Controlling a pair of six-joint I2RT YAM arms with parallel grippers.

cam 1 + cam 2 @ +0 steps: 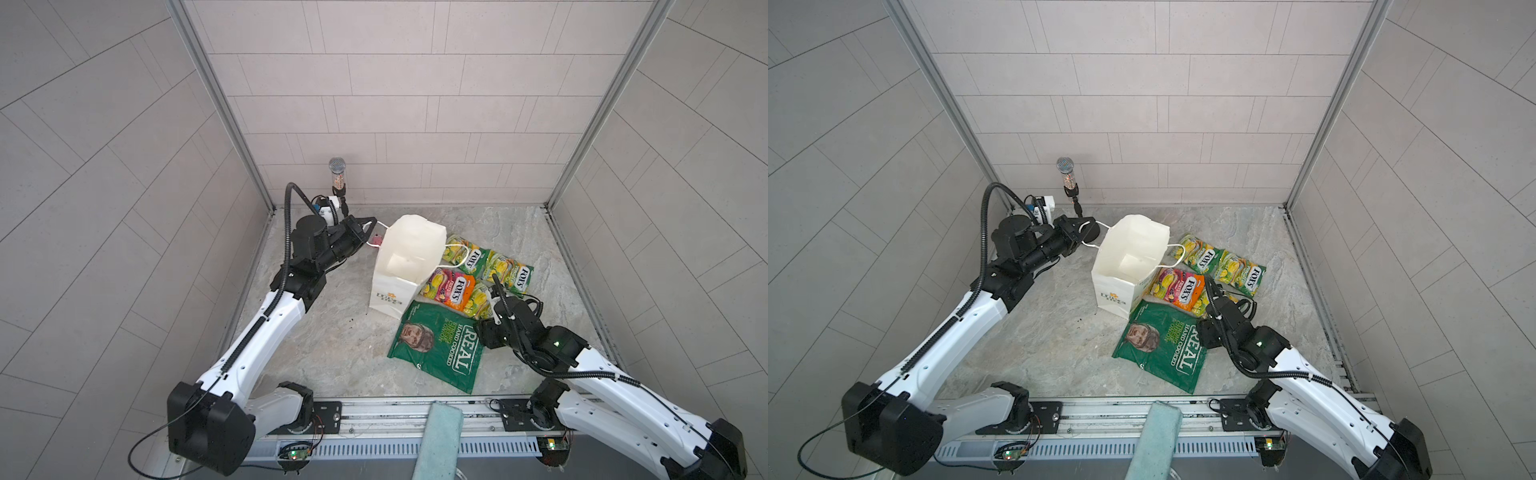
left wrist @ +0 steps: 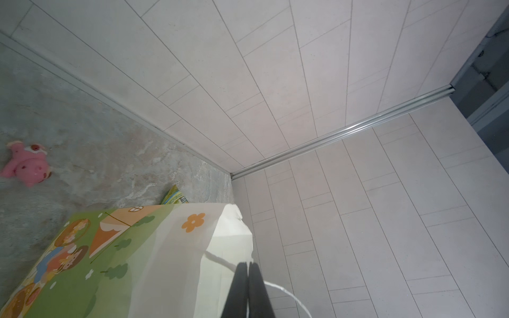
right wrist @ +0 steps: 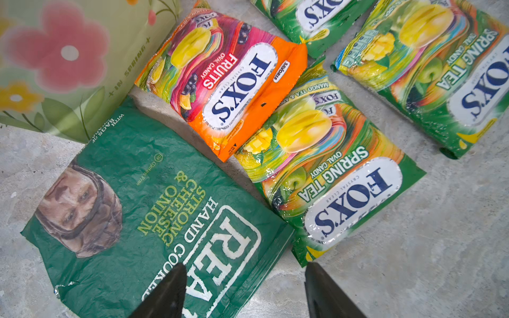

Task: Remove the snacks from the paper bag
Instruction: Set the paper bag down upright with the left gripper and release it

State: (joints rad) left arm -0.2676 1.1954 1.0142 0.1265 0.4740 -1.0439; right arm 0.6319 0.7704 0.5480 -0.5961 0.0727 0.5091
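Paper bag [image 1: 390,286], light and crushable, is being held by its cord [image 2: 217,258] in the left gripper's [image 2: 248,265] closed jaws; the right gripper [image 3: 244,265], at four o'clock, is hovering open, empty.

the paper bag [image 1: 1115,297] is white with green lettering, and one side carries a green cartoon meadow and an orange flower. the crisp bag [image 1: 436,353] is dark green with white print. one packet [image 1: 451,289] is pink-orange, the other packets [image 1: 509,272] green-yellow. pink toy [image 2: 26,165], teal cloth [image 1: 438,436], marbled grey table [image 1: 324,345].
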